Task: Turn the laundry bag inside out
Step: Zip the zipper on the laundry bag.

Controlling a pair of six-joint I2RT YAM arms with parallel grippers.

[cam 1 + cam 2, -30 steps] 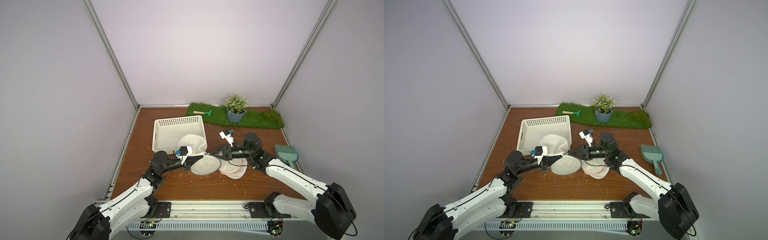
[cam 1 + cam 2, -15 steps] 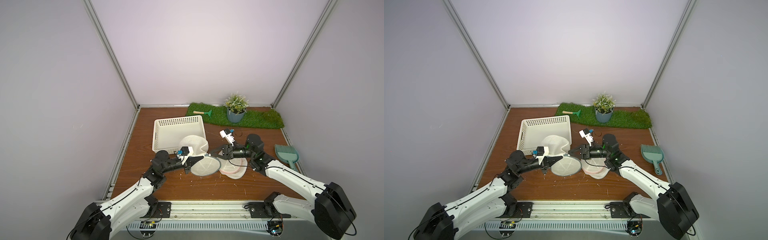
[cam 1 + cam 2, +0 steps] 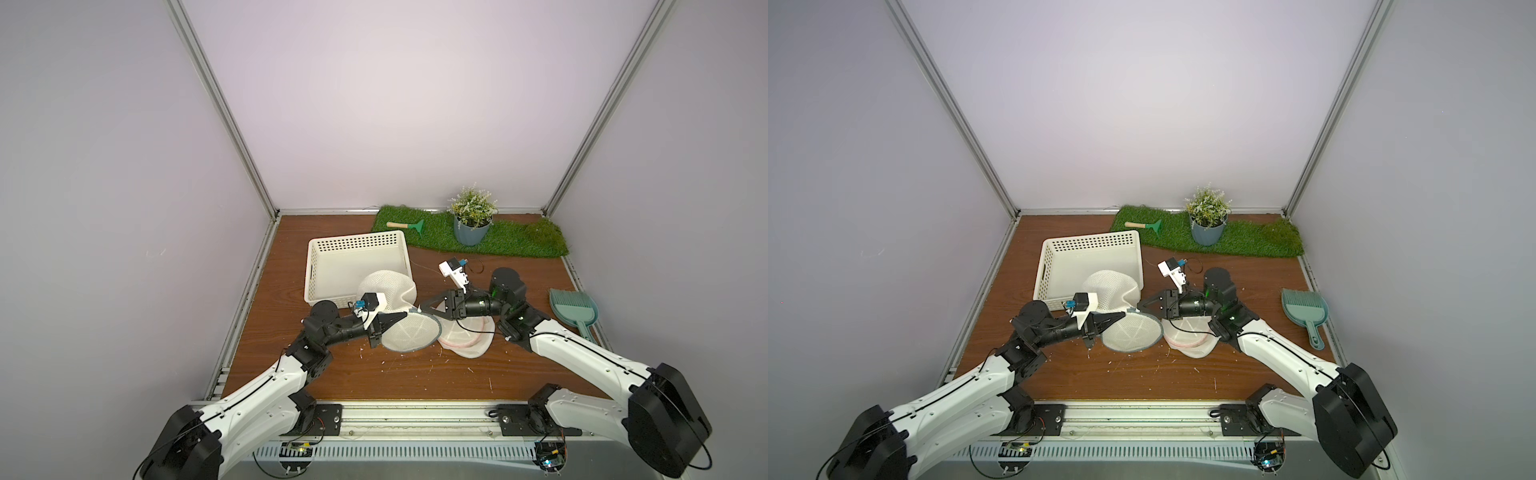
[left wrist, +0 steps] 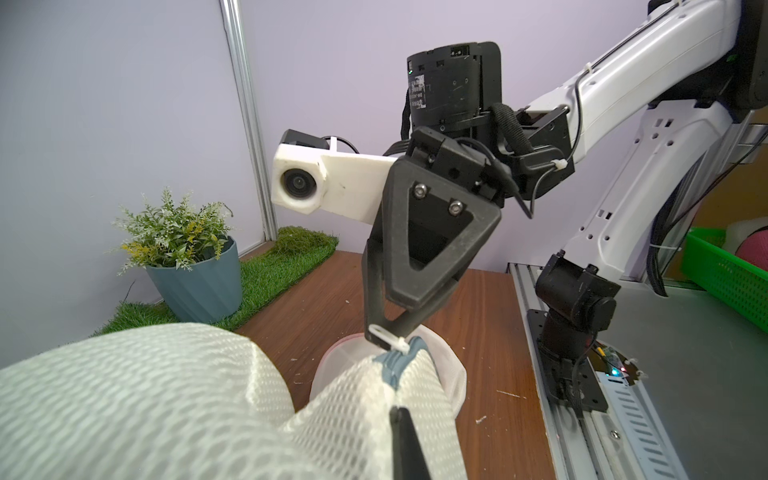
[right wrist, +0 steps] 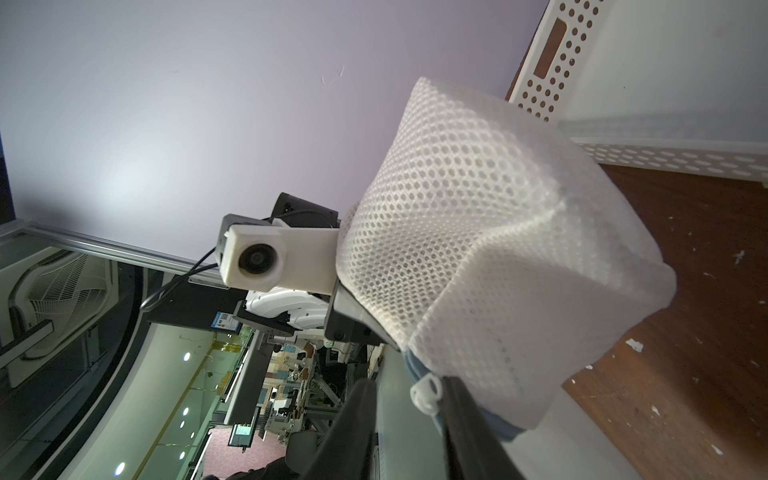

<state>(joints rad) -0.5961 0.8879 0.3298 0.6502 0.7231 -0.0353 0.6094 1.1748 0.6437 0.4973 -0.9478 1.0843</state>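
Right claw (image 3: 424, 311) is at the grey rim of the bag (image 3: 386, 286), jaws narrowing. They now straddle the white tab (image 5: 426, 392) with a gap on one side, so they aren't clamped yet. Left claw (image 3: 401, 318) is clamped on the rim just beside it. The bag sits between the claws, just in front of the basket (image 3: 353, 241), above the bench (image 3: 415, 374).

Risks:
- The tab is small and off-centre against one finger, so closing could flick it out or catch mesh instead.
- The claw tips look near touching, though the top views are too coarse to be sure. Any drift means a collision.
- Pulling against a single pinch may slip the left grip or just drag the bag.
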